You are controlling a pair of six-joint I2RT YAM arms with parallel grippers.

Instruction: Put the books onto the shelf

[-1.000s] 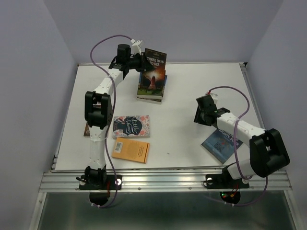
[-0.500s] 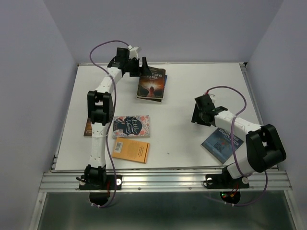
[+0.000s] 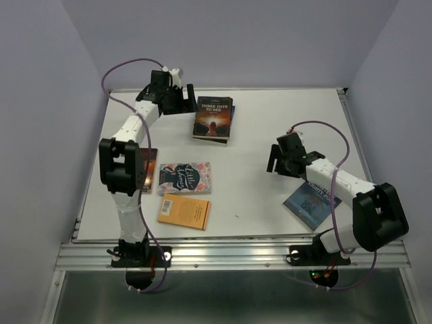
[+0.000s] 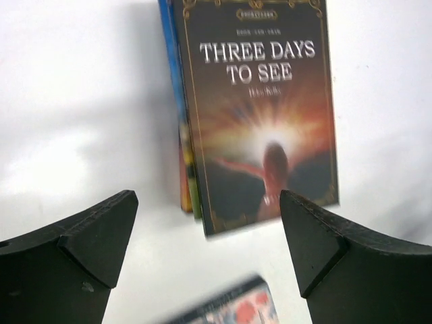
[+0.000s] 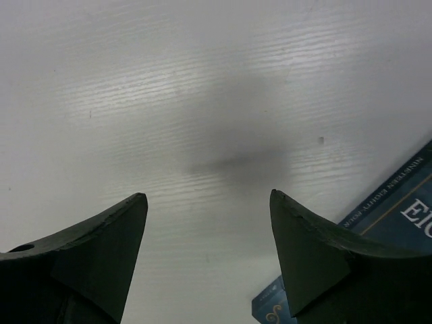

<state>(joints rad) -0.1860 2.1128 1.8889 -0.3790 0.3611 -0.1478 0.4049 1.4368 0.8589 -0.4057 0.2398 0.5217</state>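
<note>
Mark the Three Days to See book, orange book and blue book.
Three Days to See book (image 3: 213,119): top external view, middle of cover.
orange book (image 3: 184,211): top external view, middle of cover.
blue book (image 3: 307,204): top external view, lower part of cover.

probably a robotics lab, white table (image 3: 270,121) boxed in by plain lavender walls (image 3: 256,40), aluminium rail (image 3: 229,251)

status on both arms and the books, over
Left gripper jaws open, empty, near Three Days to See book. Right gripper jaws open, empty, near blue book. No shelf in view.
</note>
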